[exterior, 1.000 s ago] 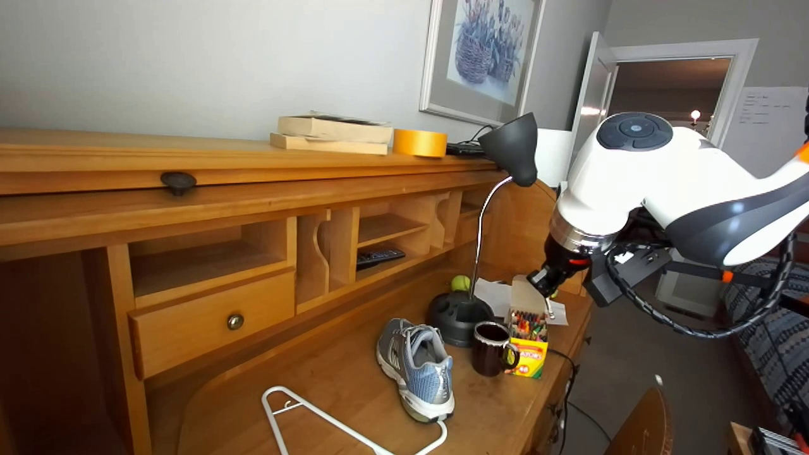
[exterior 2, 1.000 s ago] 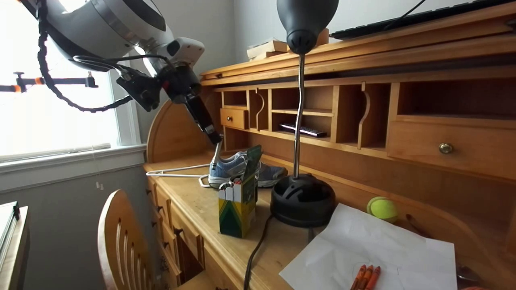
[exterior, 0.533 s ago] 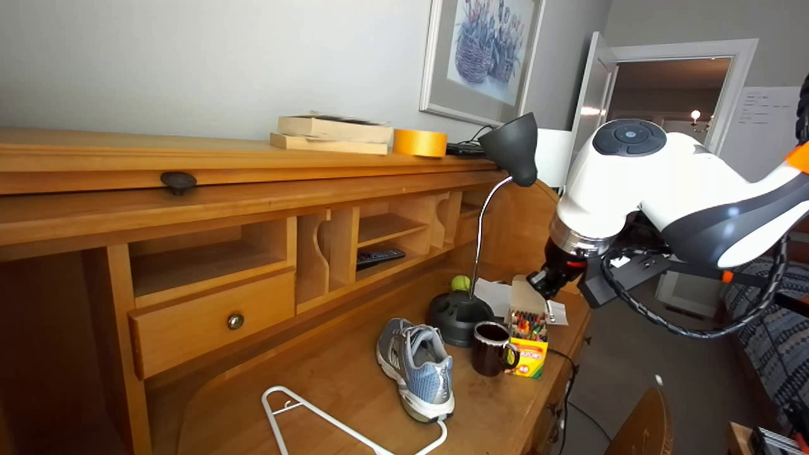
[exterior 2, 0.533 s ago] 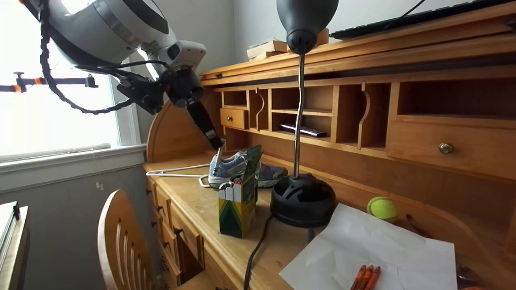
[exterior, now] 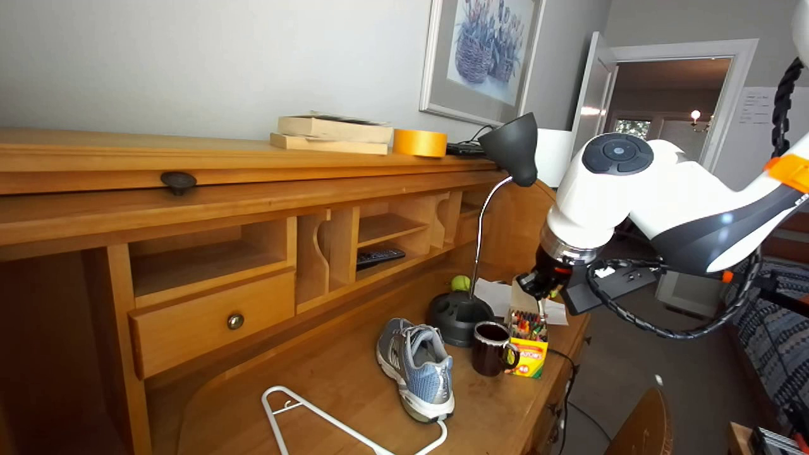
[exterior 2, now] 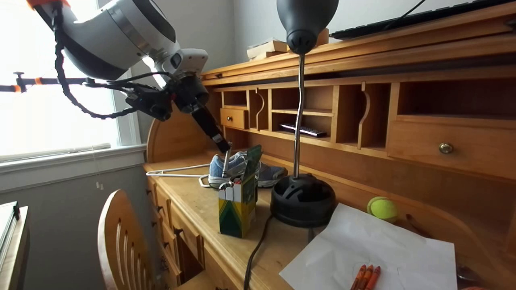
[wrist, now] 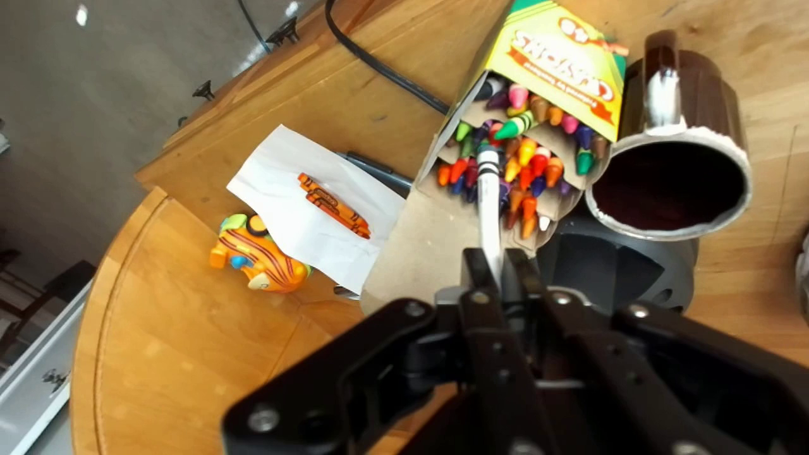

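My gripper (wrist: 498, 258) is shut on a white crayon-like stick (wrist: 489, 205) with dark bands near its lower end. The stick points down, slightly tilted, and also shows in both exterior views (exterior: 541, 308) (exterior 2: 227, 163). Its lower end appears over the open crayon box (wrist: 556, 60), just above the crayons; whether it touches them I cannot tell. The yellow and green box (exterior: 529, 359) stands upright with its lid flap open, full of colored crayons. A dark brown mug (wrist: 711, 95) stands beside the box. The gripper also shows in both exterior views (exterior: 536, 287) (exterior 2: 225, 147).
A black desk lamp (exterior 2: 302, 203) stands by the box. A grey-blue shoe (exterior: 417, 373) and white hanger (exterior: 328, 418) lie on the desk. Paper (exterior 2: 354, 241) with orange crayons (exterior 2: 366, 277), a tennis ball (exterior 2: 382, 208), an orange toy (wrist: 262, 256) and a chair (exterior 2: 123, 237) are around.
The gripper, holding the white stick, has moved a little down and across, closer to the crayon box. The box, mug, shoe and lamp have not moved.
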Robot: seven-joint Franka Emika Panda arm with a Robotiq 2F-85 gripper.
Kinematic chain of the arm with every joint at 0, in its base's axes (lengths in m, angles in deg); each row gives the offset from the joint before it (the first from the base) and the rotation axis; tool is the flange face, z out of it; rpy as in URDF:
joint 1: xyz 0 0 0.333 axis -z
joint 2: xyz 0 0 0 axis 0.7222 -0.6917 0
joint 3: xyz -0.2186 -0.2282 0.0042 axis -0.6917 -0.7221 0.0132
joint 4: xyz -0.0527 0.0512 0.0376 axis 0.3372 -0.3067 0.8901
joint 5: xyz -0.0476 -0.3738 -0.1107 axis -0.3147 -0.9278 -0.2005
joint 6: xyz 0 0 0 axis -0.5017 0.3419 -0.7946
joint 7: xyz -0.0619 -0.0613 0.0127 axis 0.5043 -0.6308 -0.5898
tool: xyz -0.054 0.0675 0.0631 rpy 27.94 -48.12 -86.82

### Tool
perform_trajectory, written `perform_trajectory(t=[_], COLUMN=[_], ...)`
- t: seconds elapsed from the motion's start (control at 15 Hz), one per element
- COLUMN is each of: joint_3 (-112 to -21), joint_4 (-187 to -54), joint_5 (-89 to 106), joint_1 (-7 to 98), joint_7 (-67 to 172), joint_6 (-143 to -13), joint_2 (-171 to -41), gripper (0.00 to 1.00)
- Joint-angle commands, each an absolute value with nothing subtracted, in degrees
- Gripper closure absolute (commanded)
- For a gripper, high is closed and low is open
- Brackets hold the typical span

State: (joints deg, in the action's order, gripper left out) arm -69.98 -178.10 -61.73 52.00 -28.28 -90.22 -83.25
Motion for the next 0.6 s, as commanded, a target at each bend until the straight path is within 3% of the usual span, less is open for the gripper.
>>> perform_trajectory(t=[0.0, 0.53], joint_3=[-69.9, -69.6], joint_4=[-176.1, -173.0], joint_5=[-65.2, -66.7], joint_1=[52.1, 51.7], joint_7=[-33.9, -37.8], joint_6=[-91.6, -92.0], joint_2=[-87.1, -90.8], gripper=[0.97, 0.97])
